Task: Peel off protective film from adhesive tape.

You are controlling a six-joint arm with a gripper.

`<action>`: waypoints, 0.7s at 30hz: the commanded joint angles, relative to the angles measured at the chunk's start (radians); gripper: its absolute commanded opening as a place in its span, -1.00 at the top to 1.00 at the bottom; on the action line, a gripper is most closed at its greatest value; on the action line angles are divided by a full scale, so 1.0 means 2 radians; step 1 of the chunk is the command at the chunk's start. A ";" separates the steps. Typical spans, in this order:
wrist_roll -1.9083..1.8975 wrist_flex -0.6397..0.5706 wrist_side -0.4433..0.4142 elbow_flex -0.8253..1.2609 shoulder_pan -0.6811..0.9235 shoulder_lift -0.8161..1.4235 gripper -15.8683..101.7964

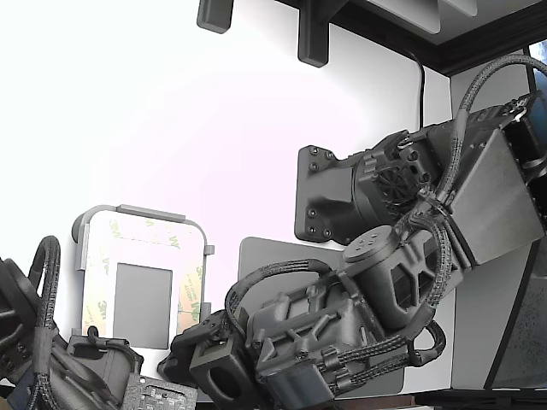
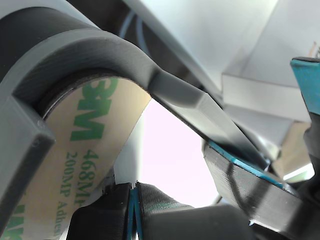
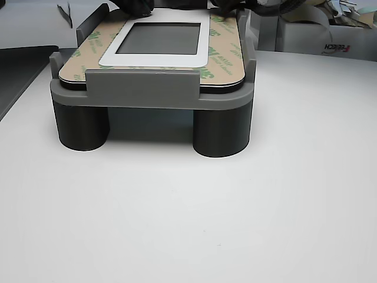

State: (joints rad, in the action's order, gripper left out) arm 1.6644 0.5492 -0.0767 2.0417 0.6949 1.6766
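Note:
The adhesive tape (image 1: 191,295) forms a frame around a dark-grey rectangle (image 1: 142,305) in the light-grey tray (image 1: 137,211). Its cream protective film (image 3: 222,56), printed with green 3M logos, still lies flat on the strips. In the wrist view the film (image 2: 82,165) fills the near side, under the tray's curved corner rim (image 2: 105,47). My gripper (image 1: 192,350) sits low at the tray's near right corner in the exterior view. Its teal-padded fingers (image 2: 240,167) are closed together below the film.
A second dark arm (image 1: 51,359) crowds the exterior view's lower left, and its parted fingers show at the wrist view's right. The tray stands on two dark cylindrical legs (image 3: 221,130). A dark-grey mat (image 1: 273,256) lies beside it. Boxes (image 3: 330,35) stand behind.

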 commanded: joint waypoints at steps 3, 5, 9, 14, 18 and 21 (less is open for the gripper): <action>-0.002 -0.002 0.001 -0.009 -0.002 0.016 0.92; -0.002 -0.001 0.001 -0.009 -0.002 0.018 0.92; -0.002 0.001 0.001 -0.010 -0.002 0.018 0.92; -0.005 0.002 0.002 -0.012 -0.002 0.018 0.92; -0.007 -0.002 0.002 -0.014 -0.002 0.017 0.92; -0.007 -0.002 0.002 -0.018 -0.002 0.015 0.92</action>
State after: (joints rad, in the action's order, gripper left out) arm 1.6521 0.5538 -0.0767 2.0417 0.6964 1.6782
